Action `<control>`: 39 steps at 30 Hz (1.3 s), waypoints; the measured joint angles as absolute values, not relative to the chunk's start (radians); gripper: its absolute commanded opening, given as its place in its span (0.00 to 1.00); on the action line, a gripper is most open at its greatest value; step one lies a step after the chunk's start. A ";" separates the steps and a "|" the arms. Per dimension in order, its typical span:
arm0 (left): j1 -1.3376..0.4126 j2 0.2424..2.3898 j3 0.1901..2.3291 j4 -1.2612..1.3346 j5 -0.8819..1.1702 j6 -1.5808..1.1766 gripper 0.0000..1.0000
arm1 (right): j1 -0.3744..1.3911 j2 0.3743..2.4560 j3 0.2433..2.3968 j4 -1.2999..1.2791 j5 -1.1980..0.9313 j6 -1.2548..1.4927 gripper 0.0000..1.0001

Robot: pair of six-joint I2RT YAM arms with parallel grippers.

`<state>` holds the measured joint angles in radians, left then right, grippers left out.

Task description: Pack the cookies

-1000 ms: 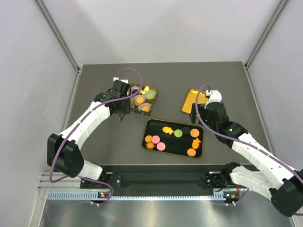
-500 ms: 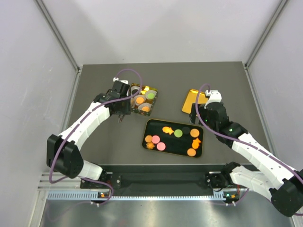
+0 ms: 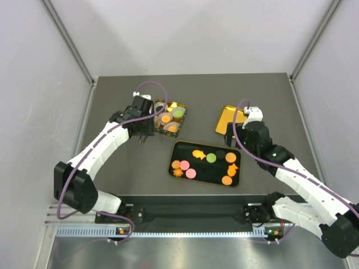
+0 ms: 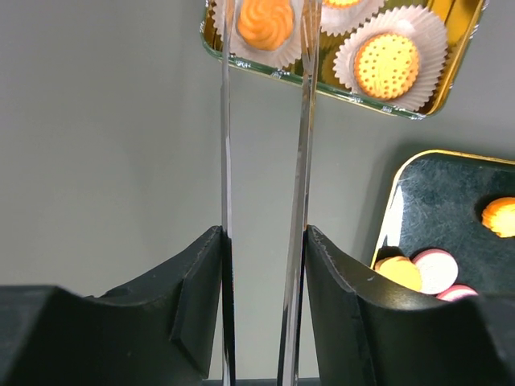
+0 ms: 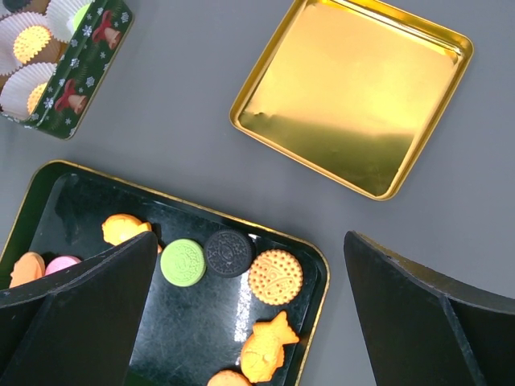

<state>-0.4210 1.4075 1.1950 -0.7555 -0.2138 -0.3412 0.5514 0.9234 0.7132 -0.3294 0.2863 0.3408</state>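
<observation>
The cookies (image 3: 211, 158) are split between two places. Most lie flat on the black tray (image 3: 212, 171): orange rounds and shaped pieces, two pink, one green, one dark. A few more sit in white paper cups (image 4: 428, 26) inside the green tin (image 5: 90, 63), which stands just off the tray's far-left corner. The gold lid (image 5: 354, 96) lies inside-up off the tray's far-right corner, apart from it.

The left gripper (image 3: 144, 137) hangs off the tray's far-left corner, on the tin's outer side. Its thin clear fingers (image 4: 225, 161) are parted by a narrow gap with nothing between them.

The right gripper (image 5: 250, 241) hovers over the tray's far-right part – fingers spread wide, holding nothing – with the green and dark cookies below the gap.
</observation>
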 measured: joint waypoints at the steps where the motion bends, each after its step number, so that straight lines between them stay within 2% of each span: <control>1: -0.420 1.402 1.196 -0.755 -0.214 -0.342 0.47 | 0.551 0.923 0.713 -0.329 0.286 0.341 1.00; 6: -0.378 1.401 1.287 -0.756 -0.197 -0.353 0.46 | 0.551 0.923 0.713 -0.329 0.286 0.342 1.00; 12: -0.174 1.477 1.384 -0.620 -0.143 -0.420 0.45 | 0.551 0.927 0.713 -0.329 0.281 0.342 1.00; 16: -0.050 1.635 1.379 -0.519 -0.129 -0.467 0.43 | 0.551 0.935 0.713 -0.328 0.279 0.343 1.00; 23: 0.038 1.876 1.374 -0.477 -0.131 -0.490 0.43 | 0.551 0.937 0.713 -0.327 0.288 0.344 1.00; 27: 0.051 1.892 1.365 -0.467 -0.141 -0.508 0.55 | 0.548 0.946 0.713 -0.323 0.290 0.344 1.00; 30: 0.050 1.892 1.343 -0.433 -0.145 -0.530 0.68 | 0.546 0.972 0.713 -0.322 0.291 0.344 1.00; 31: 0.049 1.892 1.327 -0.419 -0.146 -0.538 0.77 | 0.545 0.981 0.713 -0.322 0.292 0.344 1.00; 32: 0.049 1.892 1.311 -0.410 -0.146 -0.545 0.81 | 0.543 0.989 0.713 -0.322 0.292 0.343 1.00; 35: 0.048 1.892 1.267 -0.402 -0.146 -0.566 0.89 | 0.529 1.018 0.714 -0.322 0.291 0.344 1.00; 39: 0.048 1.875 1.237 -0.392 -0.150 -0.578 0.92 | 0.496 1.052 0.721 -0.324 0.281 0.344 1.00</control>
